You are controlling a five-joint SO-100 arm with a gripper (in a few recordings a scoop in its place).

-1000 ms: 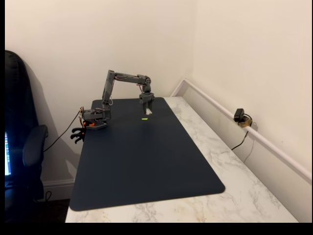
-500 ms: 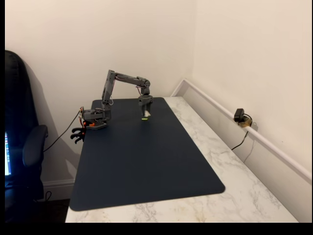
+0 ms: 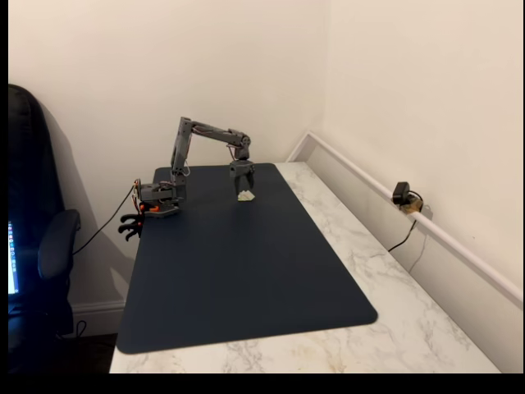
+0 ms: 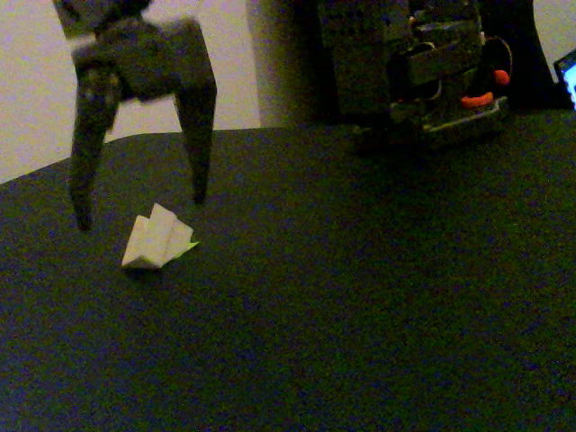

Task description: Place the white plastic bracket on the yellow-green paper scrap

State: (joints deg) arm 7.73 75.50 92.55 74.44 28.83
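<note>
While the gripper (image 3: 243, 182) hangs just above it in a fixed view, the white plastic bracket (image 3: 245, 196) lies on the dark mat (image 3: 246, 279). Close up, jaws stand apart, gripper (image 4: 139, 211) empty; bracket (image 4: 156, 238) covers the yellow-green paper scrap (image 4: 190, 245), so placement looks done, only retreat left.

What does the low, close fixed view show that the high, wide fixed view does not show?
The close view shows the gripper open, fingers apart above the white plastic bracket, and an edge of the yellow-green paper scrap under it. The wide view shows the marble table, the whole dark mat, a chair and a small camera. Both show the gripper, bracket and mat.
</note>
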